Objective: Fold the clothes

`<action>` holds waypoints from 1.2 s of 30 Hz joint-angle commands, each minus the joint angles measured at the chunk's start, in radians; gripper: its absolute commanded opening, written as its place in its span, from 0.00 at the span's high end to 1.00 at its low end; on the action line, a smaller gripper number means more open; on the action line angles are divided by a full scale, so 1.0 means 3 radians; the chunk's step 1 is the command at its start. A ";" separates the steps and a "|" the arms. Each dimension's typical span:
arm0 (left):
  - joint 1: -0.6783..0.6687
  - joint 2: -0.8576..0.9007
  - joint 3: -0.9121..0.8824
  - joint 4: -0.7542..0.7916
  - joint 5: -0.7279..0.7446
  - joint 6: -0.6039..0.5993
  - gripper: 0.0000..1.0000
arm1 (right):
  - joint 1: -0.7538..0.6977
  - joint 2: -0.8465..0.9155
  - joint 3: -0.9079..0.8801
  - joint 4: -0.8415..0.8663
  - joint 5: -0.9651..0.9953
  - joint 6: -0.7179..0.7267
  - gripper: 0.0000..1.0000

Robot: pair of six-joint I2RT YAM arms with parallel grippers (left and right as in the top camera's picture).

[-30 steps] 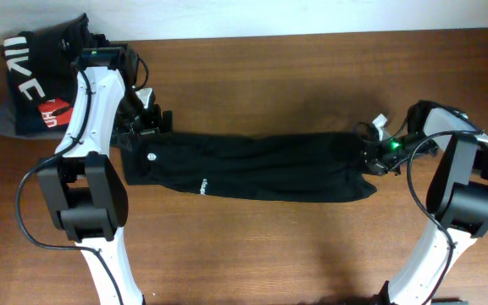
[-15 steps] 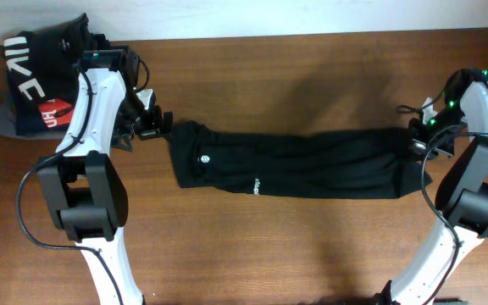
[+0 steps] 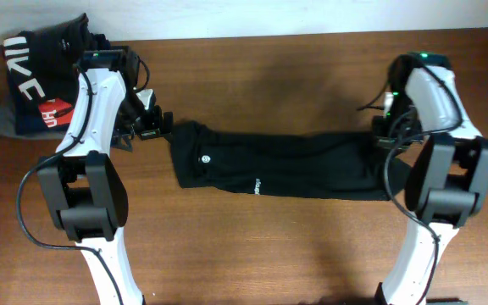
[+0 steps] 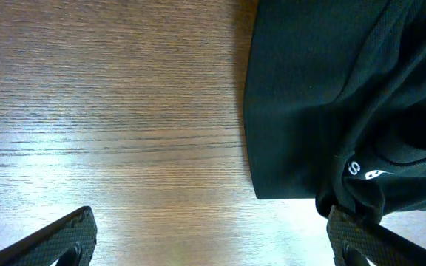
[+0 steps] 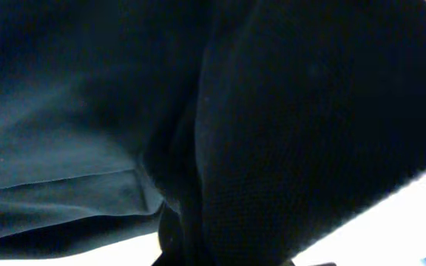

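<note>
The black garment (image 3: 278,161) lies as a long narrow band across the table's middle, with a small white round logo (image 3: 202,158) and white lettering (image 3: 256,184). My left gripper (image 3: 152,127) is open at the garment's left end. In the left wrist view its fingers (image 4: 213,244) are spread wide over bare wood, and the right finger is above the garment's edge (image 4: 331,96). My right gripper (image 3: 386,134) is shut on the garment's right end. Black fabric (image 5: 272,111) fills the right wrist view and hides the jaws.
A pile of folded clothes sits at the far left corner: a dark one with big white letters (image 3: 28,72), a red one (image 3: 55,110) and a grey one (image 3: 2,123). The wooden table (image 3: 269,246) ends at the wall along the top.
The garment was pulled to the right and out of my left gripper, which stayed put and open. My right gripper then came back left, shortening the band at its right end.
</note>
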State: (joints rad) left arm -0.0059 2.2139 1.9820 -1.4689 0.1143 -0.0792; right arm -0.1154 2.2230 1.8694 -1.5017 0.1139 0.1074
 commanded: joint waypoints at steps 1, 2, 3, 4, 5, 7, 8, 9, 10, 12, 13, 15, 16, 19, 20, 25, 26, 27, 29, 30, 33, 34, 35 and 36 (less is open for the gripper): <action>0.0014 -0.0069 -0.0020 0.0008 -0.0022 0.0014 0.01 | 0.0210 -0.0095 0.0050 -0.0050 0.0223 0.0215 0.96; 0.0014 -0.0069 -0.0020 0.0008 -0.0022 0.0014 0.01 | 0.0258 -0.0095 0.0048 -0.0060 0.0221 0.0249 0.96; 0.0014 -0.0069 -0.0020 0.0006 -0.0023 0.0014 0.01 | 0.0323 -0.0094 0.0046 -0.0072 0.0223 0.0303 0.96; 0.0014 -0.0069 -0.0020 0.0006 -0.0022 0.0014 0.01 | 0.0354 -0.0094 0.0046 -0.0083 0.0223 0.0314 0.96; 0.0014 -0.0069 -0.0020 0.0005 -0.0023 0.0014 0.01 | 0.0406 -0.0093 0.0046 -0.0097 0.0224 0.0347 0.96; 0.0014 -0.0069 -0.0020 0.0004 -0.0023 0.0014 0.01 | 0.0492 -0.0093 0.0046 -0.0118 0.0220 0.0399 0.95; 0.0014 -0.0069 -0.0020 0.0004 -0.0023 0.0014 0.01 | 0.0521 -0.0093 0.0046 -0.0126 0.0221 0.0399 0.92; 0.0014 -0.0069 -0.0020 0.0004 -0.0023 0.0014 0.01 | 0.0562 -0.0093 0.0046 -0.0137 0.0220 0.0399 0.87; 0.0014 -0.0069 -0.0020 0.0004 -0.0022 0.0014 0.01 | 0.0593 -0.0093 0.0046 -0.0150 0.0211 0.0397 0.80; 0.0014 -0.0069 -0.0020 0.0001 -0.0022 0.0015 0.01 | 0.0649 -0.0093 0.0046 -0.0178 0.0191 0.0397 0.55; 0.0014 -0.0069 -0.0020 0.0001 -0.0022 0.0014 0.01 | 0.0671 -0.0092 0.0046 -0.0187 0.0183 0.0397 0.48; 0.0014 -0.0069 -0.0020 0.0003 -0.0022 0.0014 0.01 | 0.0713 -0.0090 0.0046 -0.0203 0.0167 0.0397 0.43; 0.0014 -0.0069 -0.0020 0.0003 -0.0022 0.0014 0.01 | 0.0729 -0.0090 0.0046 -0.0206 0.0148 0.0395 0.41; 0.0014 -0.0069 -0.0020 0.0003 -0.0022 0.0014 0.01 | 0.0757 -0.0090 0.0046 -0.0209 0.0058 0.0393 0.32; 0.0014 -0.0069 -0.0020 0.0003 -0.0022 0.0014 0.01 | 0.0758 -0.0090 0.0046 -0.0209 0.0056 0.0394 0.32; 0.0014 -0.0069 -0.0020 0.0000 -0.0023 0.0015 0.01 | 0.0748 -0.0093 0.0056 -0.0206 0.0047 0.0394 0.38; 0.0014 -0.0069 -0.0020 0.0000 -0.0023 0.0015 0.01 | 0.0741 -0.0097 0.0069 -0.0206 0.0047 0.0395 0.39; 0.0014 -0.0069 -0.0020 0.0000 -0.0023 0.0015 0.01 | 0.0727 -0.0099 0.0098 -0.0210 0.0045 0.0395 0.40; 0.0014 -0.0069 -0.0020 0.0000 -0.0023 0.0015 0.01 | 0.0694 -0.0120 0.0174 -0.0221 0.0032 0.0395 0.42; 0.0014 -0.0069 -0.0023 0.0003 -0.0023 0.0015 0.01 | 0.0676 -0.0137 0.0223 -0.0221 -0.0014 0.0395 0.43; 0.0014 -0.0069 -0.0033 0.0011 -0.0023 0.0014 0.01 | 0.0607 -0.0221 0.0416 -0.0235 -0.0278 0.0356 0.43; 0.0014 -0.0069 -0.0050 0.0022 -0.0023 0.0015 0.01 | 0.0573 -0.0268 0.0492 -0.0242 -0.0338 0.0356 0.43; 0.0014 -0.0069 -0.0066 0.0031 -0.0023 0.0015 0.01 | 0.0546 -0.0310 0.0556 -0.0245 -0.0360 0.0356 0.42; 0.0014 -0.0069 -0.0079 0.0033 -0.0023 0.0015 0.01 | 0.0510 -0.0352 0.0610 -0.0248 -0.0367 0.0354 0.39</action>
State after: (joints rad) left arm -0.0059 2.2139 1.9762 -1.4628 0.1143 -0.0792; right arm 0.0669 2.2086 1.9888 -1.5677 0.0528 0.2119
